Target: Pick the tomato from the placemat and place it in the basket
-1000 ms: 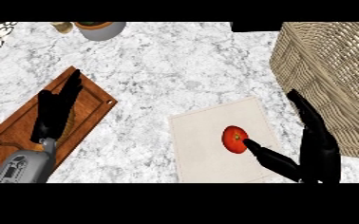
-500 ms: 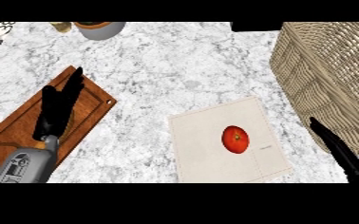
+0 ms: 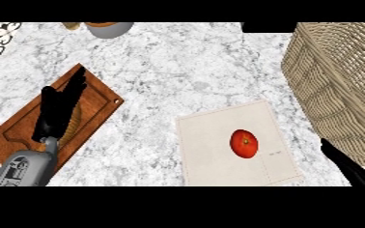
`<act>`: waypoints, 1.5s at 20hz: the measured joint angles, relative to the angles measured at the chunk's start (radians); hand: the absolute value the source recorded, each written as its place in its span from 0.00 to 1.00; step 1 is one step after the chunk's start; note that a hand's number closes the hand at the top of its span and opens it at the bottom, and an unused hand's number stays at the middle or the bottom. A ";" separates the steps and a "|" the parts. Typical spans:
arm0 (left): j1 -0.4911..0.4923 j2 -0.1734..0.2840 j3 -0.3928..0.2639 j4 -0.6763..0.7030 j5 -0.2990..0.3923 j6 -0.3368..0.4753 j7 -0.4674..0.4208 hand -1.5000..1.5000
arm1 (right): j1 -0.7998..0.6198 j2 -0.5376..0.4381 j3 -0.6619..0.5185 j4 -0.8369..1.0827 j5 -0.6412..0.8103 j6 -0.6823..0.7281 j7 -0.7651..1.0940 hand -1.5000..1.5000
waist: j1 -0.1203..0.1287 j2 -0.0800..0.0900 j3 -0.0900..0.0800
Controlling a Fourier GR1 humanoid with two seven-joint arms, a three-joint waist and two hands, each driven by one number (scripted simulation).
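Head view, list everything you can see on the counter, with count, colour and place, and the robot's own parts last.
Tomato: one, red, on the placemat.
Placemat: one, beige, lower centre-right of the counter.
Basket: one, tan wicker, right edge.
Board: one, brown wood, left side.
Bowl: one, grey, top left, cut off by the view's edge.
Counter: one, white-grey marble.
Left hand: black, open, fingers straight, over the board.
Right hand: black, lower right corner, mostly out of view.

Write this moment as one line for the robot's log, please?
tomato: on placemat, untouched | right hand: at lower right edge, apart from tomato | left hand: open over wooden board | basket: right
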State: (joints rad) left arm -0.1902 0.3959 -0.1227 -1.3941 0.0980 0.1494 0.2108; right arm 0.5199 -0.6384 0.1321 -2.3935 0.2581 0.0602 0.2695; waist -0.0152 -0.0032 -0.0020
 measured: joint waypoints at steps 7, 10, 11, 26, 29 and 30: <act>-0.015 -0.042 0.015 0.051 -0.036 -0.009 -0.030 0.50 | -0.042 0.072 -0.016 0.004 0.002 -0.003 0.069 0.00 | 0.006 0.002 0.001; -0.009 -0.049 0.022 0.036 -0.040 -0.016 -0.027 0.50 | -0.055 0.098 -0.006 0.029 0.039 -0.025 0.067 0.00 | 0.008 0.002 0.002; -0.011 -0.050 0.021 0.029 -0.044 -0.020 -0.019 0.50 | -0.055 0.112 0.011 0.032 0.067 -0.035 0.071 0.00 | 0.008 0.002 0.002; -0.008 -0.094 0.080 0.008 -0.101 -0.074 0.009 0.50 | -0.163 0.319 0.147 0.262 0.337 -0.061 -0.011 0.00 | 0.013 0.003 0.002; -0.017 -0.095 0.100 0.011 -0.103 -0.095 0.011 0.50 | -0.216 0.352 0.151 0.317 0.364 -0.058 -0.004 0.00 | 0.013 0.003 0.002; -0.038 -0.092 0.106 0.015 -0.105 -0.100 0.028 0.50 | -0.238 0.361 0.147 0.322 0.366 -0.051 0.007 0.00 | 0.013 0.003 0.002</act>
State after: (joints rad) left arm -0.2278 0.3040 -0.0167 -1.3795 -0.0075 0.0496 0.2389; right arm 0.2814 -0.2776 0.2796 -2.0711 0.6243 0.0096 0.2763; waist -0.0019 -0.0001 0.0002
